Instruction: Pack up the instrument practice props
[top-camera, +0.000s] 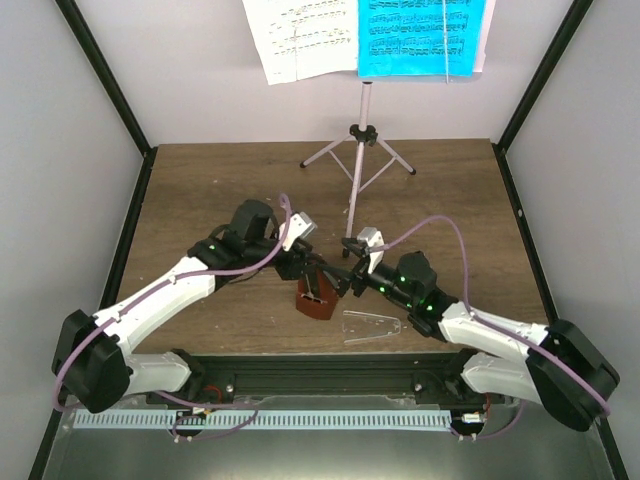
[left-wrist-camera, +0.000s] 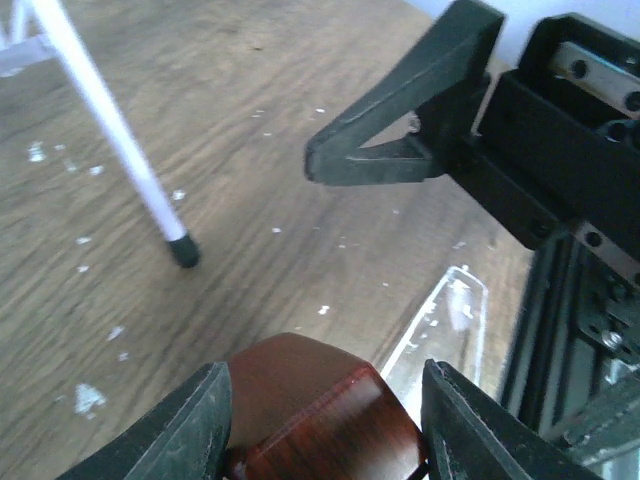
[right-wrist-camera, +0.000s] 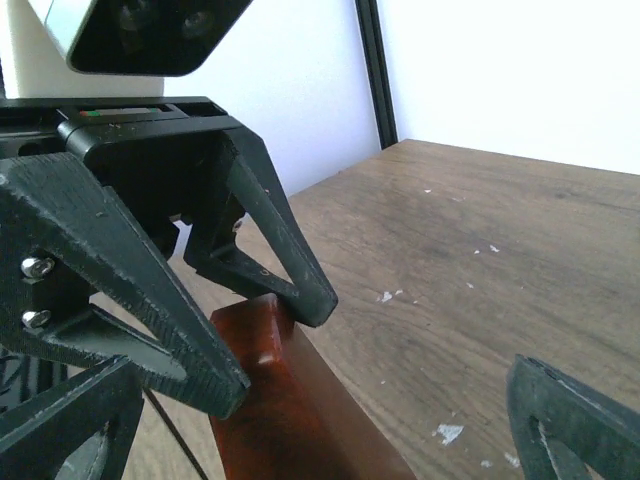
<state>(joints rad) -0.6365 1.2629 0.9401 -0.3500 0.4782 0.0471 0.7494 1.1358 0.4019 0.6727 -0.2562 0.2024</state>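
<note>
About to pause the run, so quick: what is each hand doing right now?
Left hand: straddling the brown metronome, grip cannot be told.
Right hand: open, holding nothing.

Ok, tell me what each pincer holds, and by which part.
Left pincer straddles the metronome at its upper body; a firm clamp cannot be told. Right pincer is open, holding nothing.

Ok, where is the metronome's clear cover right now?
In the top view the clear cover lies flat on the table near the front edge, just right of the brown metronome.
</note>
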